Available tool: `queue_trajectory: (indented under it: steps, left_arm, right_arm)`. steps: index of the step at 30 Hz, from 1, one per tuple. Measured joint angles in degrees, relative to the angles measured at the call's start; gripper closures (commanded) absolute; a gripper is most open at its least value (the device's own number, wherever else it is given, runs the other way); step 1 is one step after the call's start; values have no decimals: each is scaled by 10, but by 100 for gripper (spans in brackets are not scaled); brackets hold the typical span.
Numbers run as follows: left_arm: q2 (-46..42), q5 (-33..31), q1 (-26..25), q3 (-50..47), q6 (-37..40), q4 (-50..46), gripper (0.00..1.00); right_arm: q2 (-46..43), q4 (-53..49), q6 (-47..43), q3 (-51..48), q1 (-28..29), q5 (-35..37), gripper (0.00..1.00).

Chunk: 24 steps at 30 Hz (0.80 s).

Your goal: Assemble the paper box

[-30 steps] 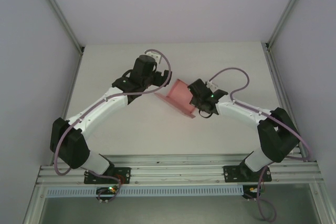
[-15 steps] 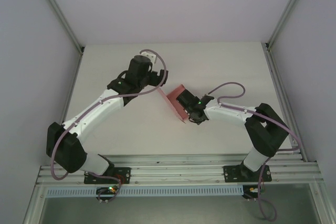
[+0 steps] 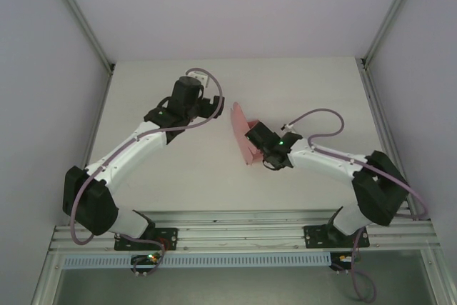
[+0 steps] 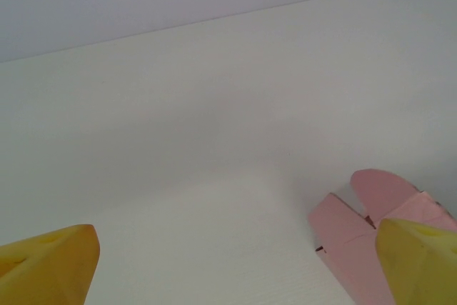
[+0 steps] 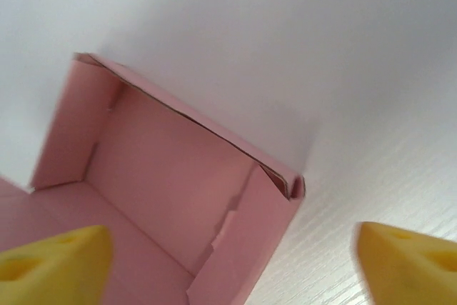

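The paper box (image 3: 240, 132) is a pink, partly folded open tray, with its lid partly raised, in the middle of the white table. In the right wrist view its inside (image 5: 164, 169) faces me, with walls standing and one corner seam (image 5: 289, 185) gaping. My right gripper (image 3: 255, 138) is open; the box's near wall lies between its yellow fingertips (image 5: 57, 266) without being clamped. My left gripper (image 3: 216, 109) is open just left of the box, holding nothing. In the left wrist view a flap of the box (image 4: 353, 237) shows beside the right fingertip (image 4: 421, 262).
The white table (image 3: 307, 91) is walled in by pale panels at the back and on both sides, with metal posts (image 3: 111, 69) at the corners. An aluminium rail (image 3: 243, 237) carrying both arm bases runs along the near edge.
The box has turned a little. My right gripper has opened. The left gripper has barely moved.
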Motion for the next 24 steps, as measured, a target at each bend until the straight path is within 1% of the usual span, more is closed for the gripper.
queue_trajectory:
  steps: [2,3,5,6,7,9,10,12,16,19,24]
  left_arm:
    - [-2,2,3,-5,-2,0,0]
    - [-4,3,4,-8,-2,0,0]
    - [-10,7,8,-14,-2,0,0]
    - [-13,10,11,-17,-3,0,0]
    - [-16,13,12,-21,-3,0,0]
    - [-23,17,17,-27,-4,0,0]
    - [-26,19,19,-30,-4,0,0]
    - [-33,26,23,-40,-6,0,0]
    - [-48,38,34,-63,-12,-2,0]
    - [-59,37,41,-75,-18,-15,0]
    - [-80,33,49,-91,-24,-30,0]
  right_arm:
    - [-21,21,-81,-1,-22,-11,0]
    - [-29,42,-143,-1,-48,-37,0]
    - [-32,69,-263,7,-109,-107,0]
    - [-24,72,-335,21,-148,-157,1]
    - [-15,72,-389,36,-176,-193,0]
    - [18,63,-523,87,-229,-265,0]
    - [37,54,-587,116,-245,-291,0]
    - [77,30,-718,180,-262,-332,0]
    - [167,-27,-952,302,-270,-380,1]
    - [240,-83,-1067,380,-276,-389,0]
    - [350,-185,-1208,475,-287,-398,3]
